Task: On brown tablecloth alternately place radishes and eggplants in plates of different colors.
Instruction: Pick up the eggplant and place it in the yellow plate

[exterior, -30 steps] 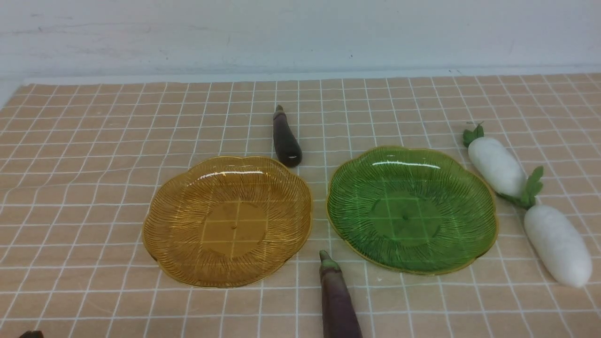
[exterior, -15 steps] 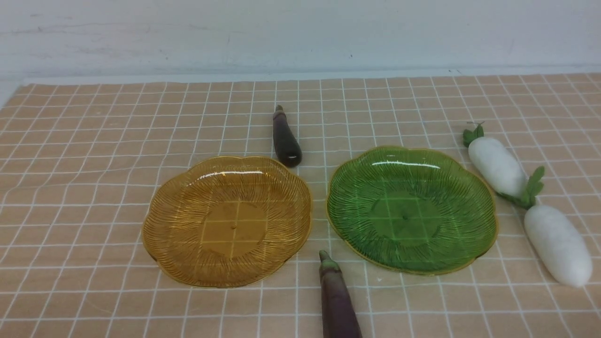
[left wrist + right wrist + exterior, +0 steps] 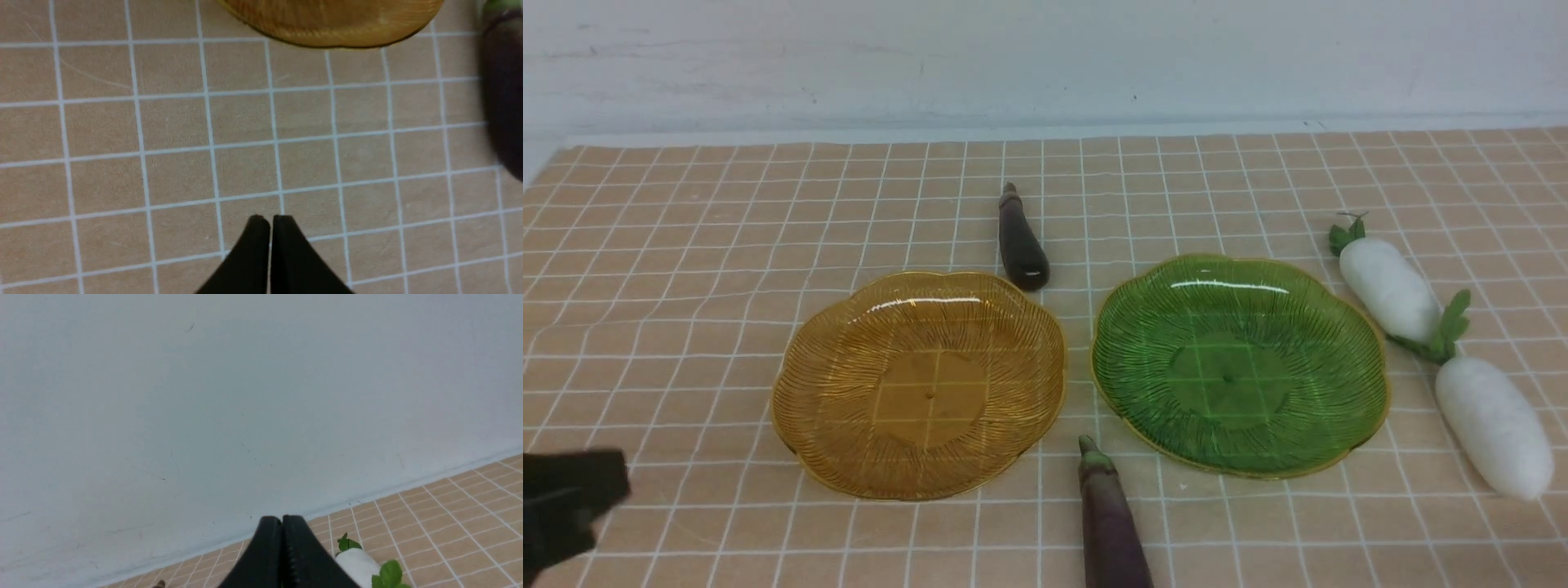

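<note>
The amber plate (image 3: 849,425) and the green plate (image 3: 1307,408), ribbed gold-rimmed glass, are set side by side on the brown tablecloth (image 3: 686,245), both bare. Slim glossy eggplants (image 3: 1021,241) (image 3: 1111,523) are laid at the gap between them, plump white radishes (image 3: 1388,286) (image 3: 1494,425) beside the green plate, probably for short reaches. The left gripper (image 3: 269,218) is held over the cloth near the amber plate, pressed together on nothing; the right gripper (image 3: 282,518) is closed likewise.

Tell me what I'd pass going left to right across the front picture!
left gripper → amber plate → green plate → far radish → near radish. I skip the far eggplant and the near eggplant because they overlap the plates sideways.
</note>
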`<state>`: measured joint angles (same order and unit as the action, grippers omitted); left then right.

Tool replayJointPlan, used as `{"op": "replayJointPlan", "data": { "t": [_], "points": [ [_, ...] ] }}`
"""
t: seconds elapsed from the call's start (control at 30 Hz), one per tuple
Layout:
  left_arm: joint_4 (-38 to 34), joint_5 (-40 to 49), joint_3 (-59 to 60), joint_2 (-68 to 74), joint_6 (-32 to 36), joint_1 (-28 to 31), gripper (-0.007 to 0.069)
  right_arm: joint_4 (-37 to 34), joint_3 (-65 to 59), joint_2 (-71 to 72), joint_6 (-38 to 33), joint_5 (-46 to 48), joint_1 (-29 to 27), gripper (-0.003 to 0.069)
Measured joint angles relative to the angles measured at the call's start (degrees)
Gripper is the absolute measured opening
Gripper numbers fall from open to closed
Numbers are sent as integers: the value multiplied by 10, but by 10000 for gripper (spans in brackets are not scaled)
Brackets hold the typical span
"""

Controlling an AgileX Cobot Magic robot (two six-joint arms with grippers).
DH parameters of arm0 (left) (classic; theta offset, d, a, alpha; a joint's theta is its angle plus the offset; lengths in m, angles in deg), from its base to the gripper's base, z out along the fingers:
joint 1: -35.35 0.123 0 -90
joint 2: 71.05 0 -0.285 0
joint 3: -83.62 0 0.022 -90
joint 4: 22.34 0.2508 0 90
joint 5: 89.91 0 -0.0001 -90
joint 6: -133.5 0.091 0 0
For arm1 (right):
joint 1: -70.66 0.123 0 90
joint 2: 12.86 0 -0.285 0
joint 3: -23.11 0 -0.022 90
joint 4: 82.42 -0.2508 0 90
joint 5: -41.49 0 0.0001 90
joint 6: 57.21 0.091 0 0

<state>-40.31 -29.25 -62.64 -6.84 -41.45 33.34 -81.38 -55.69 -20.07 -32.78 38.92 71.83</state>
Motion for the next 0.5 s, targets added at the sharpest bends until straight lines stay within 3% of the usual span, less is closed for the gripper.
{"op": "replayJointPlan", "data": {
  "t": [0.1, 0.2, 0.33, 0.5],
  "points": [
    [4, -22, 0, 34, 1, -33, -3, -1, 0, 0, 0, -8, 0, -11],
    [7, -74, 0, 44, -34, -143, -3, -3, 0, 0, 1, -35, 0, -11],
    [54, -109, -21, 87, -148, -305, -3, -4, 0, 0, 3, -75, 0, -11],
    [153, -114, -83, 181, -276, -423, -3, -5, 0, 0, 26, -97, 0, -11]
  ]
}}
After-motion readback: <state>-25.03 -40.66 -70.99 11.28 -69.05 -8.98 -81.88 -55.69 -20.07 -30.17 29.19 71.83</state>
